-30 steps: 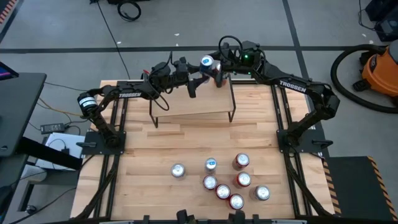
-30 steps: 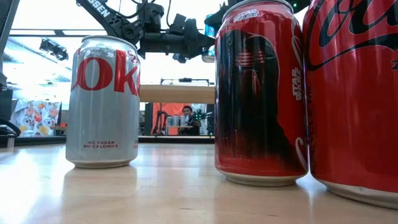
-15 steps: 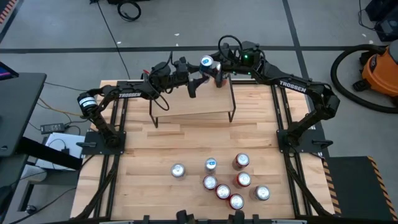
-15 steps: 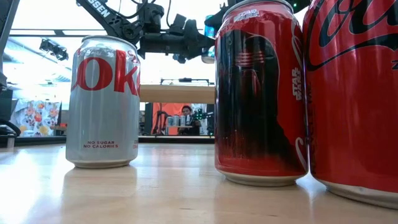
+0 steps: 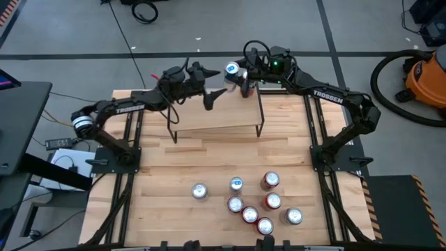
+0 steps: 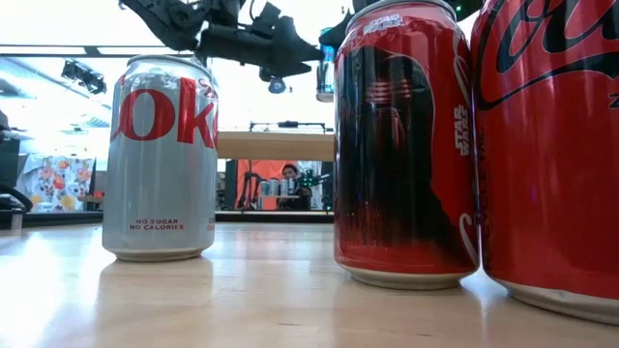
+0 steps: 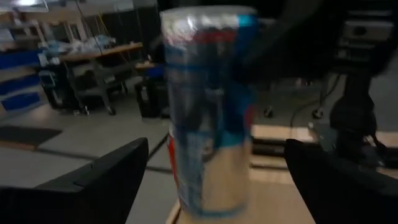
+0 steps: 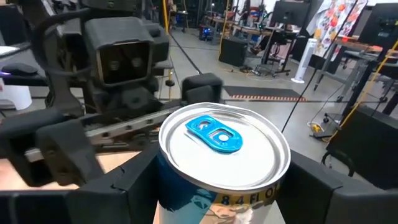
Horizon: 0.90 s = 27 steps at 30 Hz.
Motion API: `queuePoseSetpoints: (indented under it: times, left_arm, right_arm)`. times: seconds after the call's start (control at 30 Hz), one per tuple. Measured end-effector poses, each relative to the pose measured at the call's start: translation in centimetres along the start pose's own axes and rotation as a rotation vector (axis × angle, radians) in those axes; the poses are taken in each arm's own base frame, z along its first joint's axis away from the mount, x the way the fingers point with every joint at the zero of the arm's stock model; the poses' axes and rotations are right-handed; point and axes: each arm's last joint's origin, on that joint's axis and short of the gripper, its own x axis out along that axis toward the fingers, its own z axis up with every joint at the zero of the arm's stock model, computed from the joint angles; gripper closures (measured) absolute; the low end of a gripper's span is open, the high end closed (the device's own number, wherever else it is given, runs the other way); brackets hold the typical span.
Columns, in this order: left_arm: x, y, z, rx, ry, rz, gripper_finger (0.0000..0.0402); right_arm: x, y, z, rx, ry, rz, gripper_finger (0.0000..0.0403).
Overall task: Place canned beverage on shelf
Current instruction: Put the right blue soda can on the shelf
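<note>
Your right gripper [image 5: 235, 77] has its fingers [image 8: 134, 186] clamped on the blue-tab can [image 5: 231, 70], holding it upright over the shelf's [image 5: 216, 115] far edge, near its right corner. Your left gripper [image 5: 209, 99] sits just beside it, fingers [image 7: 99, 180] spread wide with the can [image 7: 208, 112] standing just beyond their tips but not touching. The shelf sits on the far half of the bench [image 5: 160, 174]. Eight more cans [image 5: 251, 201] cluster near the bench's near edge.
</note>
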Motion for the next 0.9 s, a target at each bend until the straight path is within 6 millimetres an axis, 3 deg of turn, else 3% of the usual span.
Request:
queuePoseSetpoints:
  times: [0.23, 0.5, 0.7, 0.9]
  left_arm:
    - [-2.2, -1.2, 1.4, -0.003, 0.101, 0.039, 0.0013]
    - [-2.8, -5.7, 1.9, 0.099, 0.170, -0.007, 0.0012]
    - [-3.5, -8.0, -1.2, 0.135, 0.146, -0.015, 0.0012]
    - [-5.9, -8.3, -3.1, 0.065, 0.046, 0.012, 0.0012]
  right_arm:
    - [0.5, 0.0, -0.1, -0.003, -0.013, -0.031, 0.0139]
    - [3.4, 0.6, -2.3, -0.004, 0.015, -0.079, 0.0139]
    - [4.0, 0.1, -3.4, 0.000, 0.064, -0.126, 0.0139]
    - [4.3, -0.3, -3.9, -0.004, 0.074, -0.135, 0.0139]
